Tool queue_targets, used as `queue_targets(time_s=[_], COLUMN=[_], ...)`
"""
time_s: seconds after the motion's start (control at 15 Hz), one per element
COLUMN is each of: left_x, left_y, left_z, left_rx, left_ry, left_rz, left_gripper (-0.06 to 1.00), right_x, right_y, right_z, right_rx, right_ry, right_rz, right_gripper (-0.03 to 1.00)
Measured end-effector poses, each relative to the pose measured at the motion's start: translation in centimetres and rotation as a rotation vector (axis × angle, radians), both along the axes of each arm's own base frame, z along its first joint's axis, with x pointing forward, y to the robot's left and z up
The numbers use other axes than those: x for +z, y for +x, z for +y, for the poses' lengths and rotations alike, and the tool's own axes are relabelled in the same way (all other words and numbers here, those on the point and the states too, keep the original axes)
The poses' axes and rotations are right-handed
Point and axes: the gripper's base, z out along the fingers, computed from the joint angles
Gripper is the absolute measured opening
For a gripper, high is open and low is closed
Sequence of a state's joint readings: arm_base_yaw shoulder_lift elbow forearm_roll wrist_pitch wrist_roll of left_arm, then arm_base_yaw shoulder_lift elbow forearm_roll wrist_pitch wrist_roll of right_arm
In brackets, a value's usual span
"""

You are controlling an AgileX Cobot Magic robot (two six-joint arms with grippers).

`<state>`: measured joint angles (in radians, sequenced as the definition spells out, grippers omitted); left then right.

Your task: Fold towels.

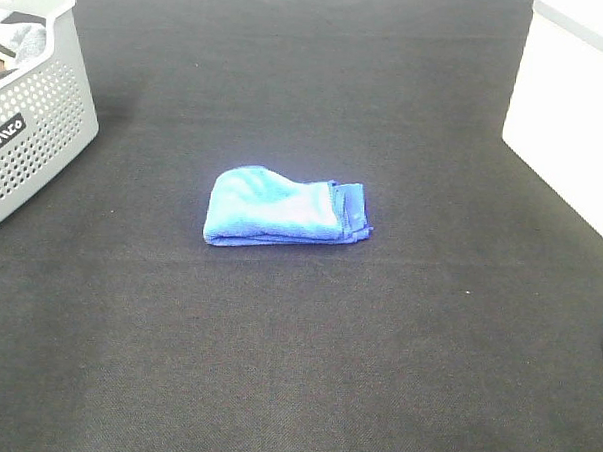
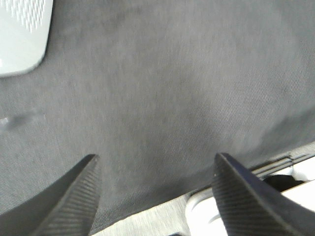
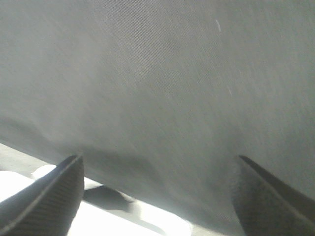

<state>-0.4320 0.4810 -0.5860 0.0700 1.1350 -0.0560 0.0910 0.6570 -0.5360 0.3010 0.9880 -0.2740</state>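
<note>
We see the folded blue towel [image 1: 282,208] well apart from our left gripper [image 2: 155,164] and right gripper [image 3: 157,164], both spread wide and holding nothing.

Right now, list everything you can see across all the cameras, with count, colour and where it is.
towel: one, bright blue, folded into a compact bundle, lying near the middle of the dark cloth.
basket: one, grey, perforated, with a small dark label, at the far left edge of the table; grey fabric shows inside, the rest of its contents are unclear.
table cloth: one, dark charcoal, covering the whole work surface.
white surface: one, white, beyond the cloth on the right; what it is cannot be told.
left gripper: one, black, open and holding nothing, above bare cloth near its edge.
right gripper: one, black, open and holding nothing, above bare cloth near its edge.
</note>
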Motion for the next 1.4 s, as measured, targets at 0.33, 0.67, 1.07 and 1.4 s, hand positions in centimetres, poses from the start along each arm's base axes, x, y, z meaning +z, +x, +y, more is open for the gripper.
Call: queue_targets(time_s=[0.33,0.67,1.07,1.4], left_x=[-0.4,-0.9,-0.8,-0.8], left_y=[-3.7,-3.8,-3.8,-3.8], left_z=[1.3,1.0,1.1,1.1], left_rx=[-0.08,-0.144,-0.119,-0.113], left_ry=[-0.084,-0.086,-0.095,-0.1], left_rz=[-0.232,-0.271,-0.27,-0.267], left_gripper=[0.63,0.63,0.63,0.63], right_x=[1.3,0.5,0.5,0.5], right_y=[-3.5,-4.1,-4.1,-4.0], right_z=[-0.5,-1.1,-1.1,-1.1], right_rx=[0.01,-0.004,-0.048,-0.052], right_ry=[-0.015,-0.082,-0.059,-0.056], right_rz=[-0.172,-0.129,-0.115,-0.115], right_gripper=[0.77,0.77,0.77,0.77])
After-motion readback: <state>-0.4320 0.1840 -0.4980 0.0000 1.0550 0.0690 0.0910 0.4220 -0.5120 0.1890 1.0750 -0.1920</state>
